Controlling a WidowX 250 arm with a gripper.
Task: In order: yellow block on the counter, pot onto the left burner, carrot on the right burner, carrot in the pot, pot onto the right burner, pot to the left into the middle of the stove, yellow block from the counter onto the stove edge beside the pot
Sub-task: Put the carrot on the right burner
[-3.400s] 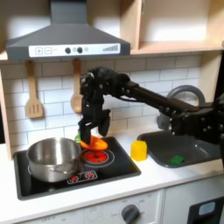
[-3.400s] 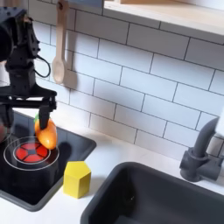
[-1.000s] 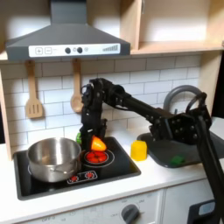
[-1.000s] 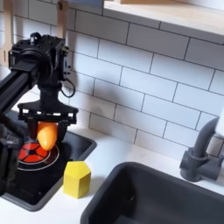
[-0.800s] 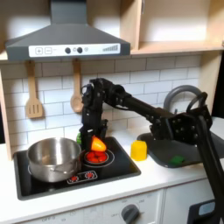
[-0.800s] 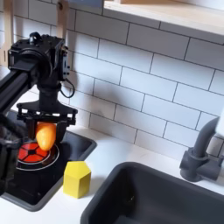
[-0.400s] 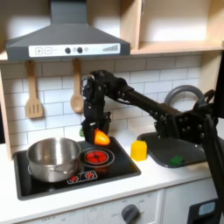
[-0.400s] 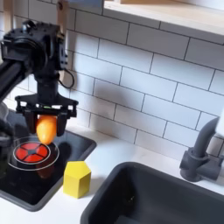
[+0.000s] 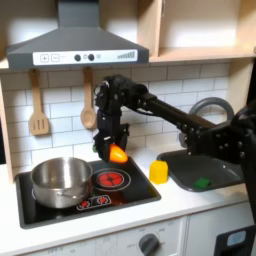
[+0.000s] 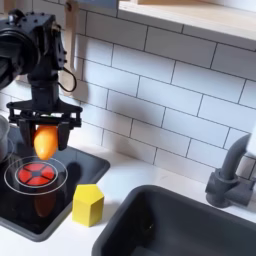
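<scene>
carrot: orange carrot held in the air above the stove's red burner
pot: shiny steel pot upright on the stove's left half in the first exterior view
yellow block: yellow block on the table, just off the stove's edge

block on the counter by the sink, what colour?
Bright yellow. The yellow block shows best in the second exterior view, standing on the off-white counter.

No text, label, brand or number can be read anywhere.
</scene>
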